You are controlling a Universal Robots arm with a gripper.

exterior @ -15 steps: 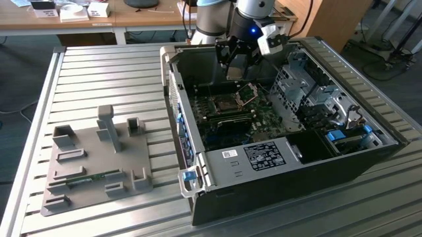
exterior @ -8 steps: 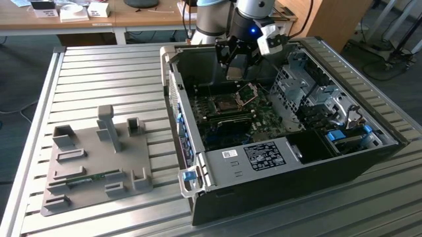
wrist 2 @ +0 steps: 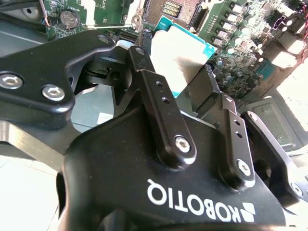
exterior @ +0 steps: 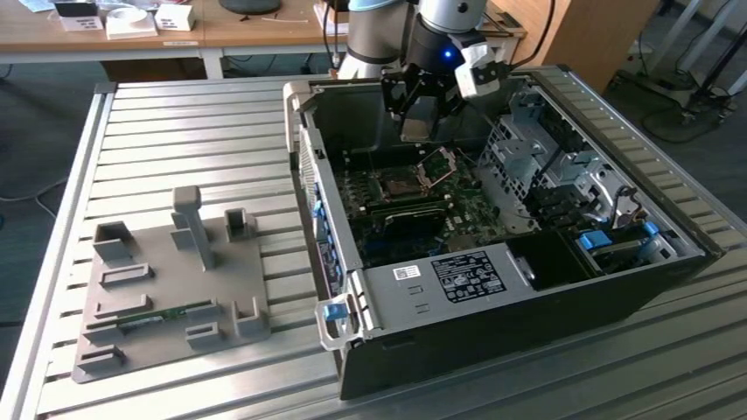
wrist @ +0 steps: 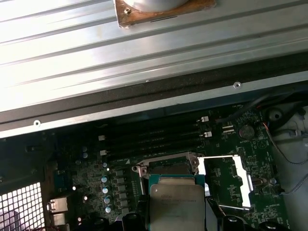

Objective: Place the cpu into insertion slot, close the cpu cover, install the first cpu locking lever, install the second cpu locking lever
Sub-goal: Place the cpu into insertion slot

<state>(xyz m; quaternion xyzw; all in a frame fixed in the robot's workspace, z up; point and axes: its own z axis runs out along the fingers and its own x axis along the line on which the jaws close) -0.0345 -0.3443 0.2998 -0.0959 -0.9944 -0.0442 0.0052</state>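
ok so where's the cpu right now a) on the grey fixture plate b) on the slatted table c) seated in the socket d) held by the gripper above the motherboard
D: the cpu is clamped in the gripper, hanging over the motherboard rather than seated.

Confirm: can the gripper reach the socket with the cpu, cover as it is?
Probably yes. The gripper holds the cpu close to the socket, and the cpu cover is swung open to one side, so nothing seems to block the way down.
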